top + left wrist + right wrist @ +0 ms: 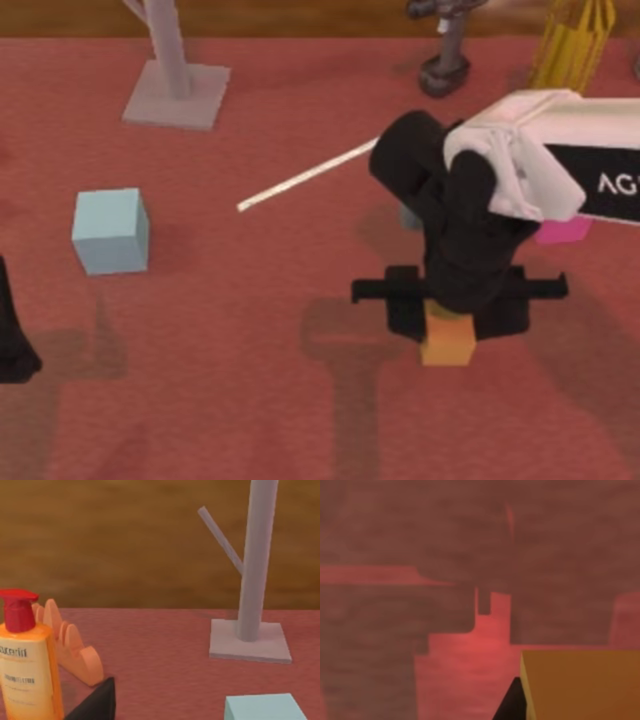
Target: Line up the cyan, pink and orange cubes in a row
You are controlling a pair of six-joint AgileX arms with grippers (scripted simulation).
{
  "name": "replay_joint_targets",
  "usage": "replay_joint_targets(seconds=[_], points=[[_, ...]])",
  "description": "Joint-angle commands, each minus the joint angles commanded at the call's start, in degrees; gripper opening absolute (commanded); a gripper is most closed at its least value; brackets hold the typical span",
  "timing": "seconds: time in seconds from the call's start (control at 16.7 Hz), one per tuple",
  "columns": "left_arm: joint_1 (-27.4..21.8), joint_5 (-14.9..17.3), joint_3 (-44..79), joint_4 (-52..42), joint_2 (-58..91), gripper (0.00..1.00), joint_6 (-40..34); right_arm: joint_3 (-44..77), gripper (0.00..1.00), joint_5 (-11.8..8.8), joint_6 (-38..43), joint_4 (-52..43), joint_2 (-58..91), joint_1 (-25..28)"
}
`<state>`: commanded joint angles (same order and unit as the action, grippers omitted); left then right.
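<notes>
The orange cube point(448, 343) sits right of the table's middle, under my right gripper point(447, 318), which is shut on it. In the right wrist view the cube point(580, 685) fills the corner, with one dark fingertip point(512, 705) pressed against its side. The pink cube point(563, 231) lies farther right and back, mostly hidden beneath the right arm. The cyan cube point(110, 231) stands alone on the left; the left wrist view shows its top point(264, 708). My left gripper point(12, 350) is parked at the left edge, open, apart from the cyan cube.
A grey branched stand point(176, 92) rises at the back left, and a thin white stick point(305, 178) lies near the middle. A yellow wire object point(572, 40) and a dark object point(445, 62) stand at the back right. An orange lotion bottle point(25, 670) and an orange rack point(70, 645) show in the left wrist view.
</notes>
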<state>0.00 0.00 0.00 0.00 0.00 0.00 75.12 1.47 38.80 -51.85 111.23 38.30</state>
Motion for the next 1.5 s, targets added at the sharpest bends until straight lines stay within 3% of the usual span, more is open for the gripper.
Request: replay_joint_targets(seconds=[0.36,1.14,1.5], points=[[0.0,0.0,0.0,0.0,0.0,1.00,0.0,-2.6,0.00,0.1,0.0,3.4,1.3,0.3],[0.0,0.0,0.0,0.0,0.0,1.00,0.0,-2.6,0.98,0.1,0.0,3.4,1.3,0.3],[0.0,0.0,0.0,0.0,0.0,1.00,0.0,-2.6,1.00,0.1,0.0,3.4,1.3,0.3]])
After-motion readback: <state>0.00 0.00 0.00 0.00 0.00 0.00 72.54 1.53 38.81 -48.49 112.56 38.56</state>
